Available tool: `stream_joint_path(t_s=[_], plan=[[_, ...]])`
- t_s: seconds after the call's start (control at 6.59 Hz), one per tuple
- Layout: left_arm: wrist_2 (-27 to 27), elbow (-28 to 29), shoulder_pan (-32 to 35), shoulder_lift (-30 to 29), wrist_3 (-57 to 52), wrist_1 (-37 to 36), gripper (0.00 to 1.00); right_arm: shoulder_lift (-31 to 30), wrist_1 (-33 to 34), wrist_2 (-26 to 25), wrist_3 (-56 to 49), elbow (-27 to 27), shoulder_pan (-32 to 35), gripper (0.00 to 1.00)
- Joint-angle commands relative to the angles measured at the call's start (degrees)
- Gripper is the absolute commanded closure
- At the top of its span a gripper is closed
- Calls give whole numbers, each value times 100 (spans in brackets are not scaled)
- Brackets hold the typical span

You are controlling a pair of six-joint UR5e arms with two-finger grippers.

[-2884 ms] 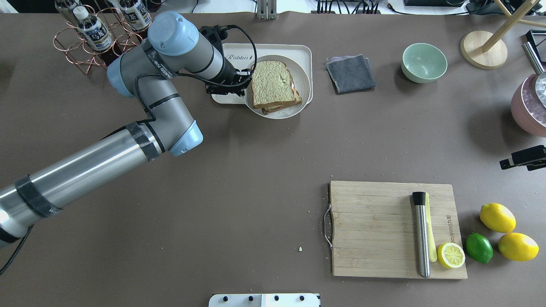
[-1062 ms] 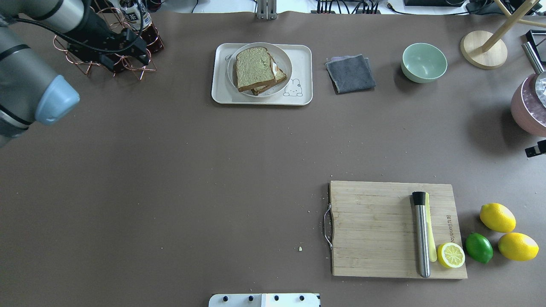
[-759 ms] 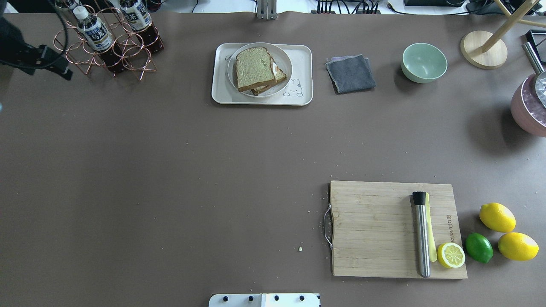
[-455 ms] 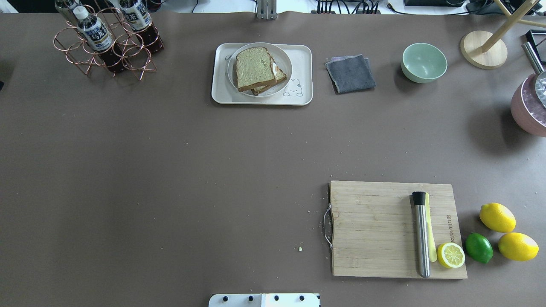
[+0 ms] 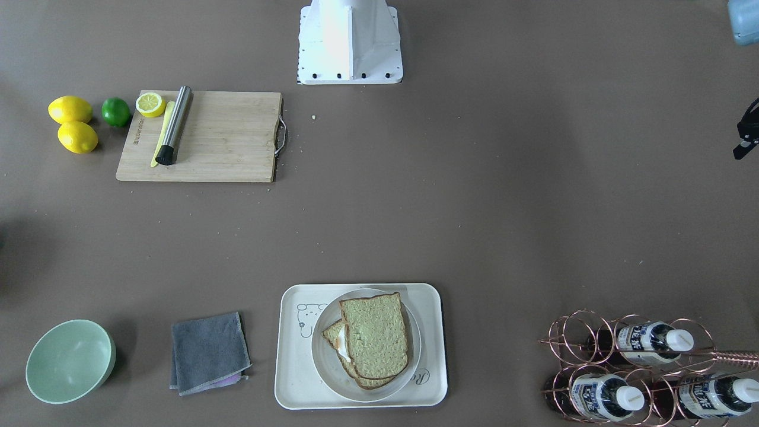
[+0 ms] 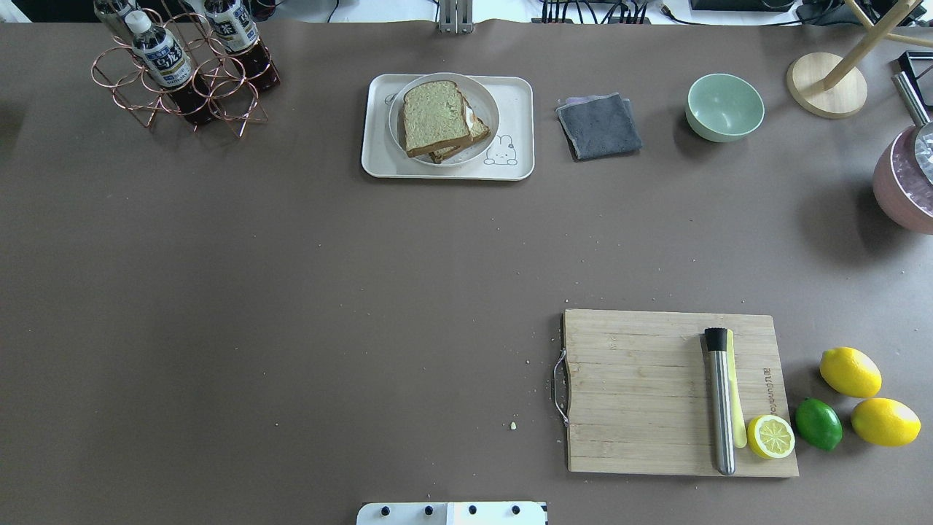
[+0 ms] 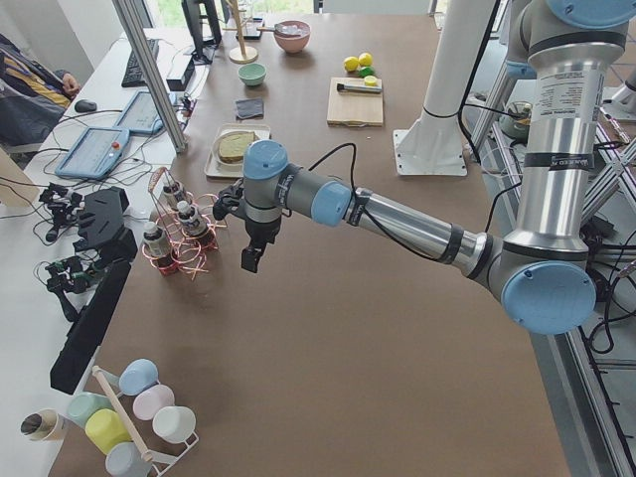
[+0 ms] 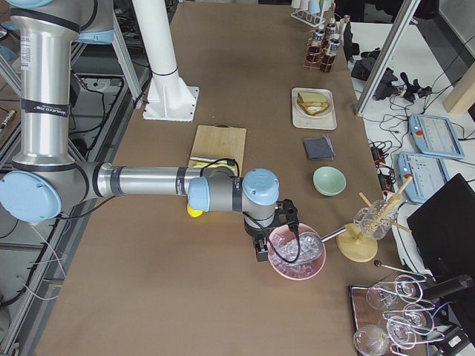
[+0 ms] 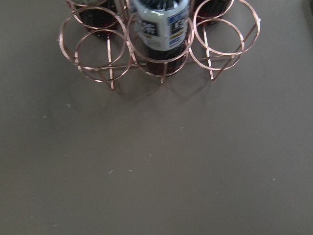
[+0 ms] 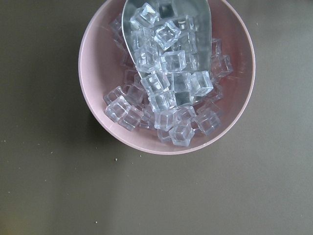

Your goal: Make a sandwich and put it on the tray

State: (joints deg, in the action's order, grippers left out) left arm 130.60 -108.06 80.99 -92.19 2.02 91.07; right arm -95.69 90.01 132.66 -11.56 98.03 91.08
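- Sandwich [image 6: 437,120] – two square slices, brown crust and a pale greenish-tan, porous crumb, stacked a little askew. A sliver of glossy egg white [image 6: 470,117] shows at one edge.
- It lies on a round cream plate [image 6: 490,109]. The plate sits on the tray [image 6: 379,157], a flat, smooth cream rectangle with rounded corners and a small line-drawn animal in one corner.
- The tray stands at the far side of the counter [image 6: 291,292], which is covered in matte brown sheeting dotted with crumbs.
- Just beside the tray lies a folded grey terry cloth [image 6: 599,125], then a smooth mint-green bowl [image 6: 724,107].
- The slatted bamboo cutting board [image 6: 634,394] has a wire handle. It carries a brushed-steel rod with a black tip [image 6: 720,408] and a cut lemon half [image 6: 770,436].
- A lime [image 6: 818,423] and two whole lemons [image 6: 850,372] lie off the board's end.
- The copper wire rack [image 9: 110,68] is made of rings and holds labelled bottles [image 9: 159,24] of dark liquid.
- The left end effector [image 7: 250,260] hangs over bare counter near that rack – its fingers are spread.
- The right end effector [image 8: 260,248] is just beside a pink bowl [image 10: 93,73] of clear ice cubes with a metal scoop [image 10: 204,39] in it. Its fingers are spread too.
- Desks with tablets and cables line the counter's far side.
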Motion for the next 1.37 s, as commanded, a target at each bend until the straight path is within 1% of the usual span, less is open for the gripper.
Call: stream_joint_path(t_s=[0.0, 0.15, 0.3, 0.46, 0.61, 0.76, 0.91, 1.06, 1.21], plan=[[0, 47, 5, -52, 0, -27, 2, 111, 8, 6, 13, -12, 6, 0], [18, -13, 83, -36, -9, -27, 2, 60, -18, 23, 13, 5, 6, 0], [383, -57, 301, 8, -9, -71, 2, 42, -44, 6, 5, -3, 6, 0], [657, -75, 329, 26, -44, -167, 2, 68, -36, 23, -13, 31, 15, 0], [677, -119, 330, 165, -53, -185, 2, 94, -27, 14, -13, 49, 15, 0], [677, -119, 330, 280, -53, -412, 2, 103, -27, -3, -13, 67, 41, 0], [677, -128, 347, 612, -61, -501, 2, 147, -27, -47, -13, 67, 42, 0], [677, -84, 469, 937, -70, -424, 2, 330, 16, -39, -4, 67, 146, 0], [686, -41, 757, 984, -262, -458, 2, 384, 17, -169, -4, 41, 147, 0]])
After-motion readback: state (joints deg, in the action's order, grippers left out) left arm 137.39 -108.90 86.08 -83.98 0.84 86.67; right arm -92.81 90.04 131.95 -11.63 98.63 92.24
